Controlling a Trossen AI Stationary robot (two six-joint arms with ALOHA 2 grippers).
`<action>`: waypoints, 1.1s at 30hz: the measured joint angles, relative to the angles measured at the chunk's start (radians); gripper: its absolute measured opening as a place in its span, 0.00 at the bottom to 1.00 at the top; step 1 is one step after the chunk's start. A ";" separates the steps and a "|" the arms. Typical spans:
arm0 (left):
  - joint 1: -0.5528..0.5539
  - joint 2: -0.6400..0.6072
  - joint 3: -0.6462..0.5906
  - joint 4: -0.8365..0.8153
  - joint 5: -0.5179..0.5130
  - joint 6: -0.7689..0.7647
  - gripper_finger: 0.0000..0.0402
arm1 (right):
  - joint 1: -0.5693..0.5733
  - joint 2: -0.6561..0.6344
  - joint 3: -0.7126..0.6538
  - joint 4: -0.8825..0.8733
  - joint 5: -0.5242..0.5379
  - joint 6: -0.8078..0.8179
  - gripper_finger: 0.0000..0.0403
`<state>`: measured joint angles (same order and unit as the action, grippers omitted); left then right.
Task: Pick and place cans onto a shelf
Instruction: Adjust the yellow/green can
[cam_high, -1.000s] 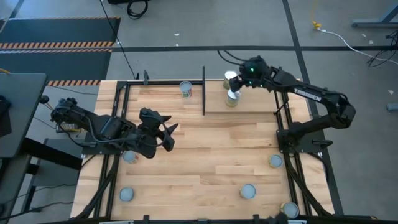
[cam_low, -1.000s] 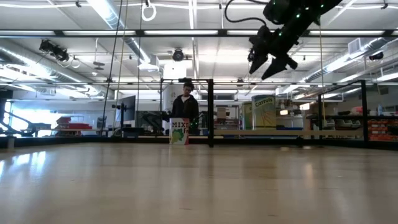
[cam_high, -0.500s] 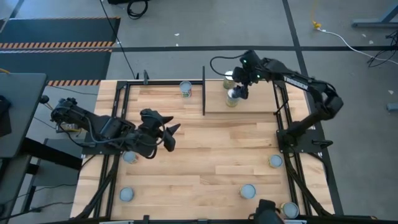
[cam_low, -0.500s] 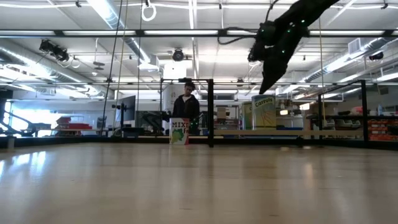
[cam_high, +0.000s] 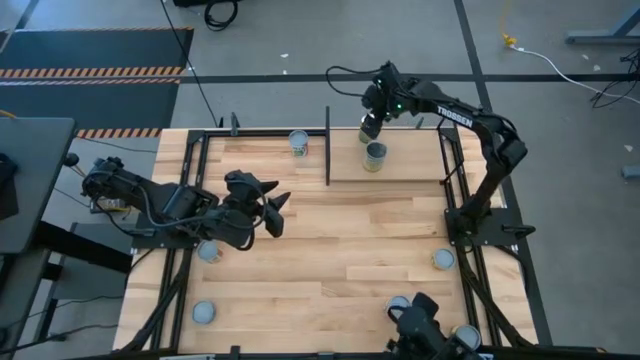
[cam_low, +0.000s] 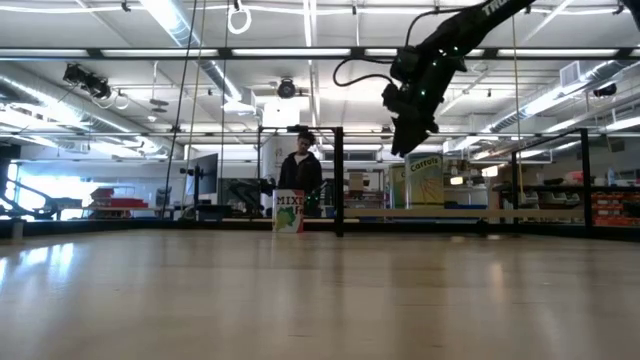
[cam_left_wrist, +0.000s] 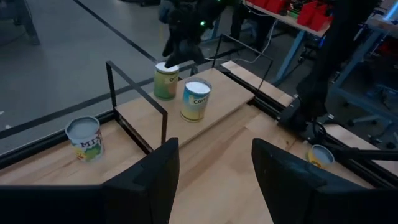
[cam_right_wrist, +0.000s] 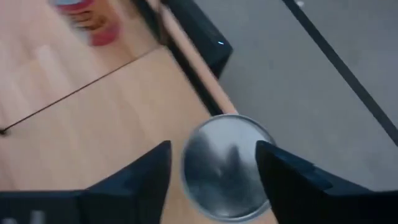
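Note:
The shelf (cam_high: 405, 172), a light-wood board with thin black uprights, sits at the table's far right. Two cans stand on it: a green-labelled one (cam_left_wrist: 165, 81) at its far edge and a yellow-labelled one (cam_high: 375, 155) nearer. My right gripper (cam_high: 371, 120) hangs open just above the far can, whose silvery lid (cam_right_wrist: 227, 168) shows between its fingers. I see no touch. My left gripper (cam_high: 277, 210) waits open over the table's left half, with nothing between its fingers (cam_left_wrist: 211, 180). Another can (cam_high: 298, 142) stands on the table left of the shelf.
Several more cans stand on the plank table: two near the left edge (cam_high: 210, 252) (cam_high: 203, 313), three toward the near right (cam_high: 442, 259) (cam_high: 398, 303) (cam_high: 465, 337). A dark shape (cam_high: 422, 325) reaches in at the near edge. A black upright (cam_high: 328, 145) bounds the shelf's left side.
My right gripper has swung toward the table's left along the shelf's far edge, sunk a little and rolled its wrist. It now hangs over the far can. A dark shape has come in at the near edge.

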<state>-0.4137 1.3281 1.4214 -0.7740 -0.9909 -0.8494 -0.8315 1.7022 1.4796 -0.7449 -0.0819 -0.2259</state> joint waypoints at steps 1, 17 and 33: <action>0.000 0.000 0.000 -0.001 0.000 0.001 0.51 | -0.002 0.004 0.000 -0.003 0.016 0.023 0.54; -0.007 0.000 0.000 -0.009 0.020 0.010 0.51 | -0.028 0.044 0.000 -0.054 0.046 0.163 0.04; -0.019 0.000 0.000 -0.009 0.019 0.018 0.51 | -0.021 0.028 -0.002 -0.088 0.142 0.173 0.04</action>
<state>-0.4325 1.3281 1.4213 -0.7826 -0.9714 -0.8310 -0.8529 1.7307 1.4775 -0.8329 0.0602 -0.0532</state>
